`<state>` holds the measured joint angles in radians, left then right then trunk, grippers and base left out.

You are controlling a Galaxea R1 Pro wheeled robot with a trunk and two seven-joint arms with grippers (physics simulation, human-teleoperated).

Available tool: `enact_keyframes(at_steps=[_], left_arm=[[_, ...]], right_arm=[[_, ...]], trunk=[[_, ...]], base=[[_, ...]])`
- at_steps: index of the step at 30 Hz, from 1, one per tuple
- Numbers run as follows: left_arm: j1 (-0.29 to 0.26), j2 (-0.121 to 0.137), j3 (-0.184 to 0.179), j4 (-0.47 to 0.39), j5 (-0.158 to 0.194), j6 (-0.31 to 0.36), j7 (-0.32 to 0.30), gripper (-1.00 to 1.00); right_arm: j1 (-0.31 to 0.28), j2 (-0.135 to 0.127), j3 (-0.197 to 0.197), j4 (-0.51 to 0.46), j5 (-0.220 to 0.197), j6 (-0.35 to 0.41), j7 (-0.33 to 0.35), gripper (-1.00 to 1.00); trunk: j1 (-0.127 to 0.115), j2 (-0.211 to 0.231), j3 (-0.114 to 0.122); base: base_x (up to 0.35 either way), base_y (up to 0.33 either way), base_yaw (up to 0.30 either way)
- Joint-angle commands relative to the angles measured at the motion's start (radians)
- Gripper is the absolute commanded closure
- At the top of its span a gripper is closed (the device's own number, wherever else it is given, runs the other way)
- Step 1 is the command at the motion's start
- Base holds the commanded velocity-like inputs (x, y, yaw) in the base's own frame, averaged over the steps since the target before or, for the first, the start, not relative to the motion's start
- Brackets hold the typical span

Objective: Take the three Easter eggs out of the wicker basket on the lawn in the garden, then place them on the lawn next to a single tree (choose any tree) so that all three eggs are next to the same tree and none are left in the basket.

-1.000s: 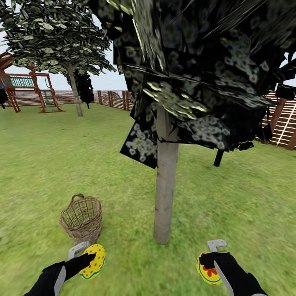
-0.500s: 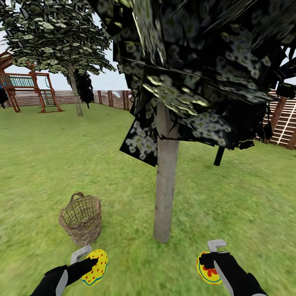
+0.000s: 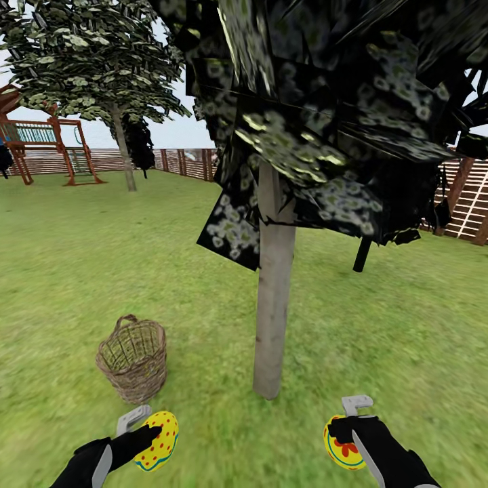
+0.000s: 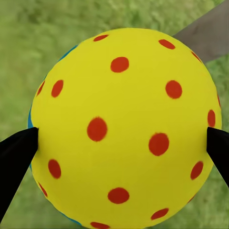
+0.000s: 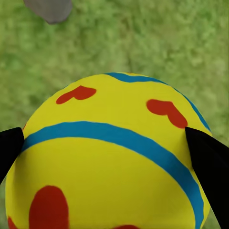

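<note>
L gripper [image 3: 146,429] is clamped on a red-dotted egg [image 3: 158,440]; in the L wrist view both black fingers [image 4: 16,155] press that egg's sides, grass below. R gripper [image 3: 347,428] is clamped on a second egg [image 3: 341,444], the one w/ blue band and red hearts, fingers [image 5: 210,164] on either flank.

Change vs a sec ago: L hand and its egg have slid a bit toward the trunk and slightly down in the head view; in the last half sec almost nothing moves, R hand steady throughout. Basket edges slightly away, prob. a small camera shift. My read: both arms are still holding their eggs clear of the basket, so release near a tree is yet to come; at least 2 of 3 eggs are out.

Outward: wicker basket [image 3: 133,359] stands just ahead of the L gripper, upright on the lawn [image 3: 61,271]. Tree [image 3: 273,298] trunk rises ahead, between the two grippers, nearer the R.

Hard to tell: 3rd egg — basket interior is too small and meshy to read. Height of eggs above grass unclear. Canopy is dark, cut off at top.
</note>
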<state>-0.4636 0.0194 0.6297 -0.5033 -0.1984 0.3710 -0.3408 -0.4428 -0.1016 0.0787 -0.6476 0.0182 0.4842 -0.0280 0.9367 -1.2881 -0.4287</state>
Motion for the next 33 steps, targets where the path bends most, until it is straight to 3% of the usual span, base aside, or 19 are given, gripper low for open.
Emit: enact_keyframes(at_steps=[1,33], left_arm=[[-0.001,-0.001,0.008,-0.002,-0.011,0.005,-0.009,1.0],[-0.001,-0.002,0.009,-0.001,-0.01,0.003,-0.01,1.0]], right_arm=[[0.0,-0.001,0.006,-0.001,0.002,0.007,-0.003,1.0],[0.0,0.009,0.007,0.005,0.005,0.004,-0.003,1.0]], trunk=[[0.004,-0.008,-0.004],[0.127,-0.232,-0.105]], base=[[0.0,0.0,0.0],[0.0,0.0,0.0]])
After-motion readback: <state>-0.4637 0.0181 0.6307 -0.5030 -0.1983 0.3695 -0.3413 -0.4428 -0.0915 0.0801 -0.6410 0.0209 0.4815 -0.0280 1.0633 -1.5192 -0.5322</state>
